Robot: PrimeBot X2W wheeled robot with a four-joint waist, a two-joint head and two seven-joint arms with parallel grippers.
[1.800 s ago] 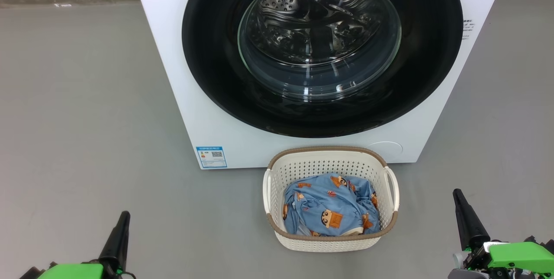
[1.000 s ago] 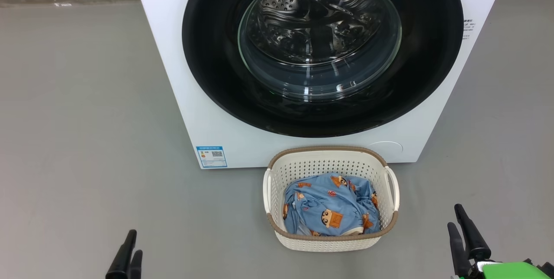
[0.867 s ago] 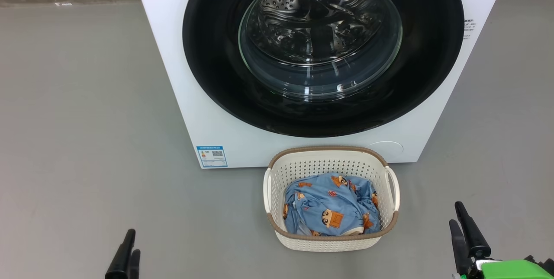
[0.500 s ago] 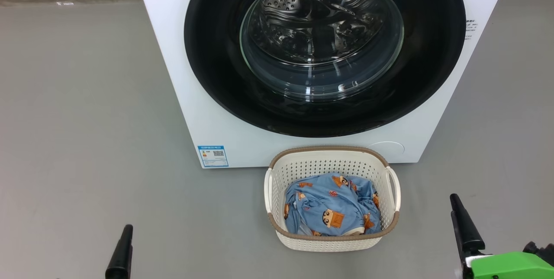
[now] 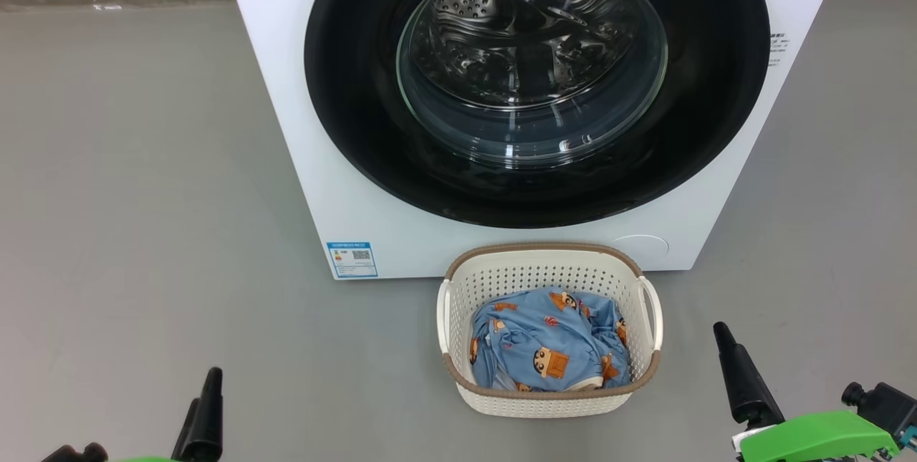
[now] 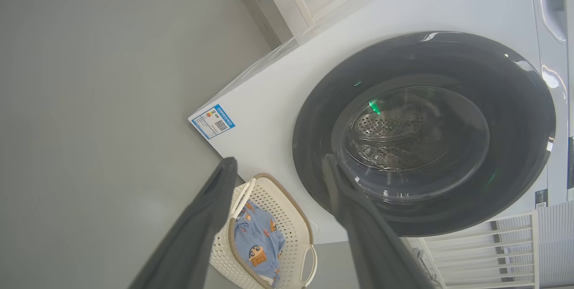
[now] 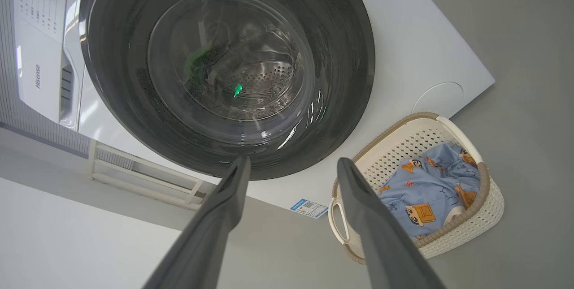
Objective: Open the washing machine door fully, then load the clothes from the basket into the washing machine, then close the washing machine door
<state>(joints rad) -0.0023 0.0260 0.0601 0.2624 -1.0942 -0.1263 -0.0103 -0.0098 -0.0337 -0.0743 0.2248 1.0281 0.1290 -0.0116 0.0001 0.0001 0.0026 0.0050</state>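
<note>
Black and glossy, the washing machine door [image 5: 534, 82] lay shut in the head view, its rim flush against the white front of the washing machine [image 5: 286, 125], so you had the task's first step ahead of you. Through the glass you could see the steel drum [image 5: 501, 32], with no fabric in it. The basket [image 5: 537, 248] stood on the grey floor [image 5: 143, 197] just before the machine, below the door and a little right of the blue label [image 5: 350, 259]. I judge it was set there so the clothes [image 5: 548, 347], all bundled inside it, would have only a short lift to the drum. It also looked low enough for the door to swing over it.

In the left wrist view your left claw [image 6: 279, 161] was spread wide with nothing between its fingers. It was well apart from the door and aimed between the basket and the door's rim. Wide made sense: there was nothing to carry yet.

In the right wrist view your right claw [image 7: 292, 161] was just as wide and empty. It pointed at the low part of the black rim, with the basket off to one side. That stance suited a reach for the door's edge. I could not tell from these views where the door's catch or handle sat, so you would have needed to find it before pulling.
</note>
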